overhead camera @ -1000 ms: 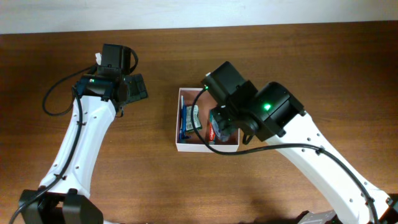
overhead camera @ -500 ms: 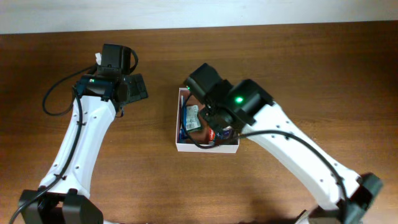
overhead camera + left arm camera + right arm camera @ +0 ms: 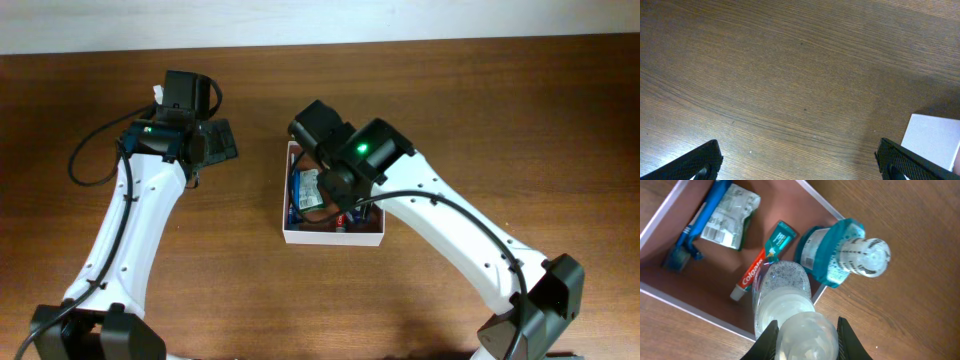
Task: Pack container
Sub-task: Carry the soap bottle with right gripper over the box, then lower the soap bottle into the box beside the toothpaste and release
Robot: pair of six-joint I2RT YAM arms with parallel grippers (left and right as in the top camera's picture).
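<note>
The container point(image 3: 330, 238) is a square white-walled box with a pinkish-brown inside, at mid-table. In the right wrist view its wall point(image 3: 690, 302) frames a blue toothbrush point(image 3: 695, 230), a green and white sachet point(image 3: 730, 215), a red and teal toothpaste tube point(image 3: 762, 262) and a teal-capped bottle point(image 3: 840, 255) at its corner. My right gripper point(image 3: 807, 332) is shut on a clear bottle point(image 3: 782, 287) and holds it tilted over the container's edge. My left gripper point(image 3: 802, 167) is open and empty over bare wood, left of the container's corner point(image 3: 935, 137).
The brown wooden table point(image 3: 200, 260) runs to a pale wall at the far edge. My right arm point(image 3: 440, 230) lies across the container and hides much of it from above. A black cable point(image 3: 90, 150) loops beside my left arm.
My right arm has swung left and farther over the container, carrying the clear bottle with it. My left arm has not moved.
</note>
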